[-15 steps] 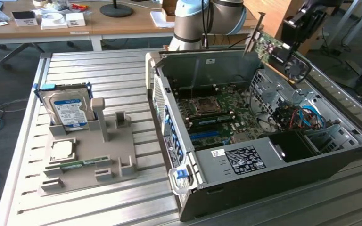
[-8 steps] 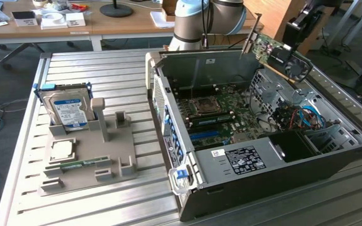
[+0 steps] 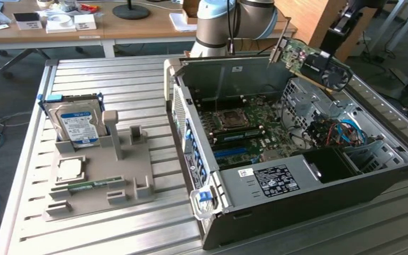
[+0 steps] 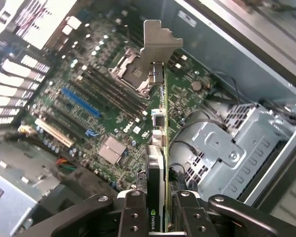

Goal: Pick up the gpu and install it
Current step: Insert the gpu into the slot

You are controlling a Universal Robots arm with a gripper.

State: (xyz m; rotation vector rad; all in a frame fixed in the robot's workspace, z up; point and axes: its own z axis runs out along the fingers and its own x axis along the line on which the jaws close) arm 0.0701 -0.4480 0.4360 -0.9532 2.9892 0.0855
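End effector (image 4: 159, 210) is pinching the gpu (image 4: 158, 158) edge-on between its fingers. The card hangs tilted above the open computer case (image 3: 296, 212), clear of the motherboard (image 3: 261, 127), silver bracket end away from the fingers.

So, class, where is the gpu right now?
On the exterior view's right, the gpu hangs tilted above the open computer case, gripped by the end effector.

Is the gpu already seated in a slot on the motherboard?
No, the gpu hangs in the air above the open computer case, gripped between the fingers.
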